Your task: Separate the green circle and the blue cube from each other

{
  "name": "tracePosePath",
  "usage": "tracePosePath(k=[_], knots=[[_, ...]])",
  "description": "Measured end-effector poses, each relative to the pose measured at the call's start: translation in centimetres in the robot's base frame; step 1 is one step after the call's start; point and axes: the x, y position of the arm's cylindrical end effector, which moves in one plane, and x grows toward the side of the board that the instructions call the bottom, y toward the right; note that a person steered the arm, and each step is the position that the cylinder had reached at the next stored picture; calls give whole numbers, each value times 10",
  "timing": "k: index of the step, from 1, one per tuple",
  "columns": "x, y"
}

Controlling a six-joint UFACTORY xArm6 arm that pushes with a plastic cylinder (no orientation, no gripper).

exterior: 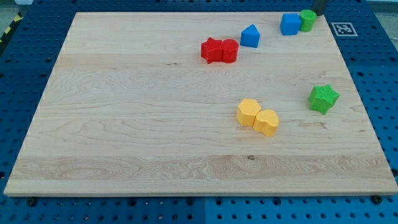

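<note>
green circle [308, 19], touching blue cube [290, 24], wooden board [124, 112]

I can read no words, numbers or brand names anywhere here. The only sign is a small white tag with a black square pattern [341, 28], lying on the blue pegboard [379, 74] just off the far right corner of my desk [124, 112]. It looks like a fiducial marker, though it is too small for me to be certain. The blocks carry no lettering.
</note>
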Motion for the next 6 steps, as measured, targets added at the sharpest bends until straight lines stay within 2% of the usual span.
tracePosePath(k=[3,6], knots=[[14,-58],[69,-37]])
